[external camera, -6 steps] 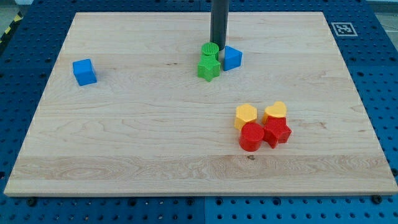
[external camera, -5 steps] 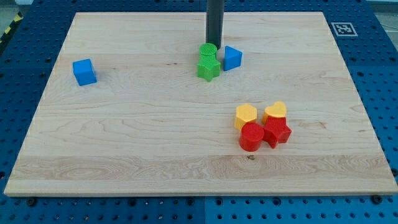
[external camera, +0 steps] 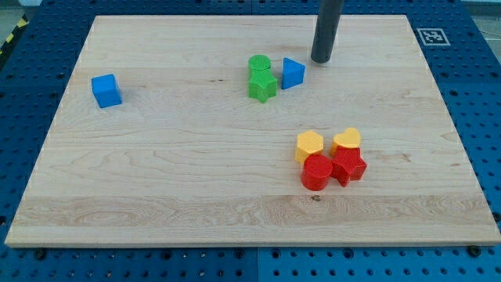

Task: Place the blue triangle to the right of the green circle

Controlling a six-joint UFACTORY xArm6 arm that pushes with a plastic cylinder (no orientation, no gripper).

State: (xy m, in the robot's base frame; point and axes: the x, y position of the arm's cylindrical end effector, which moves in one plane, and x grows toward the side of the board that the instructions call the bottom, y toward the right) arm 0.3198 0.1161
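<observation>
Wooden worktop [external camera: 156, 157] with eight blocks and the pushing rod. My tip [external camera: 320, 61] rests on the board near the view's top, just to the right of the blue triangle [external camera: 292, 73] and slightly above it, apart from it with bare wood between. The arm carries no hand, only this rod, so nothing is grasped; blocks move solely by sideways contact.

The blue triangle lies immediately to the view's right of the green circle [external camera: 260, 64], with a narrow gap or bare contact that cannot be resolved. The green star [external camera: 263, 85] sits touching the circle's lower edge, so the three pieces form a tight cluster. Judged from this layout, the triangle already occupies the requested side of the circle, and the tip's position on the far side of the triangle suggests either a finishing nudge leftward or a stand-off clear of the work.

Uninvolved blocks: a blue cube [external camera: 106, 90] well apart at the view's left; a yellow hexagon [external camera: 309, 146], a yellow heart [external camera: 346, 141], a red cylinder [external camera: 317, 172] and a red star [external camera: 349, 166] packed together at lower right, far from any likely push path.
</observation>
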